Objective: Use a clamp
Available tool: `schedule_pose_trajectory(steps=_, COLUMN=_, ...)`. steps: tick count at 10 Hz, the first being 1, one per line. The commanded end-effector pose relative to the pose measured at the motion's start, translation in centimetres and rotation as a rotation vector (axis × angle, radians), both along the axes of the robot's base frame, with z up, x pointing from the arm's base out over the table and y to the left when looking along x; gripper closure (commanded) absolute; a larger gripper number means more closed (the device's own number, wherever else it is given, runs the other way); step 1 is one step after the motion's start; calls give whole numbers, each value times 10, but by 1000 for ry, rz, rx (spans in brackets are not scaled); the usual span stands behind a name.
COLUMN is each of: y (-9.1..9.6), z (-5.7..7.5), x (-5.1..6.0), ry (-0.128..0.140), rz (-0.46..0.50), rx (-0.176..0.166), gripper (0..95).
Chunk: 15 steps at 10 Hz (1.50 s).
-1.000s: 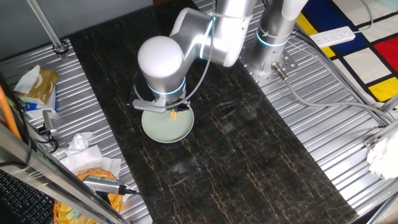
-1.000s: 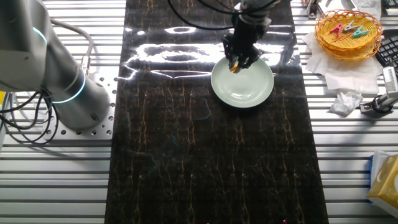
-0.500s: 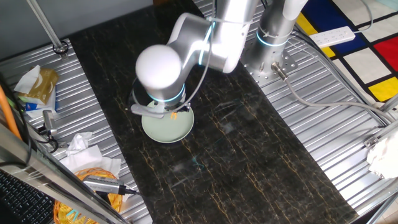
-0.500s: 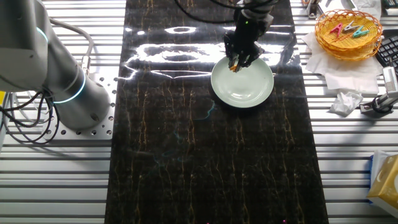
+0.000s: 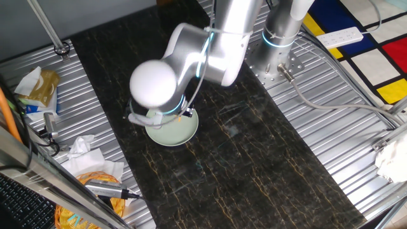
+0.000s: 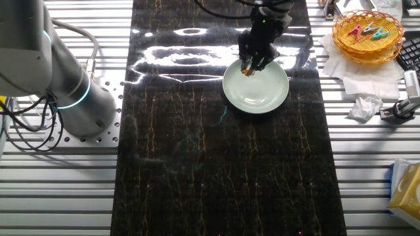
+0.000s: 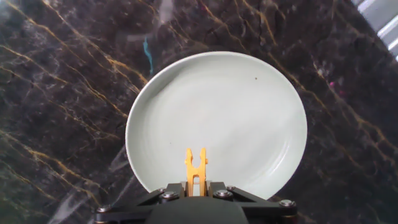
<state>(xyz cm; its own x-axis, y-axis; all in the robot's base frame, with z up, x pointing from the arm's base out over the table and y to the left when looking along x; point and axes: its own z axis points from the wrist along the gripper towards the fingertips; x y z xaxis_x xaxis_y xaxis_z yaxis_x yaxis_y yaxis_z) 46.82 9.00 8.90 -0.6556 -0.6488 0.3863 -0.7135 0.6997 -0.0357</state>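
The clamp (image 7: 195,170) is a small orange-yellow clip held in my gripper (image 7: 195,186), its two prongs pointing out over the near part of the round pale green plate (image 7: 217,99). My gripper is shut on the clamp. In the other fixed view my gripper (image 6: 251,65) hangs over the plate's (image 6: 259,92) far rim with the orange clamp (image 6: 246,71) at its tip. In one fixed view the arm's white joint hides most of my gripper; a bit of the orange clamp (image 5: 180,116) shows above the plate (image 5: 172,131).
The plate sits on a dark marble mat (image 6: 197,164). A wicker basket (image 6: 367,29) with several coloured clips stands at the far right, by tissues (image 6: 363,107). Clutter and a bag (image 5: 38,89) lie off the mat's left side.
The arm has shifted a little, the gripper with the clamp staying over the plate's rim. The plate has not moved.
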Motion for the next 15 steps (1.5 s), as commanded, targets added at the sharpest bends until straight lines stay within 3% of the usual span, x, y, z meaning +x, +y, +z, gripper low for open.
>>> schedule_pose_trajectory(steps=1, y=-1, z=1, x=-2, ry=6, rz=20, rx=0, gripper=950)
schedule_pose_trajectory(steps=4, y=-1, z=1, x=-2, ry=15, rz=80, rx=3, gripper=950)
schedule_pose_trajectory(steps=11, y=-1, z=1, x=-2, ry=60, rz=268, rx=-36, gripper=950)
schedule_pose_trajectory(steps=15, y=-1, z=1, x=-2, ry=78, rz=310, rx=-55, gripper=950)
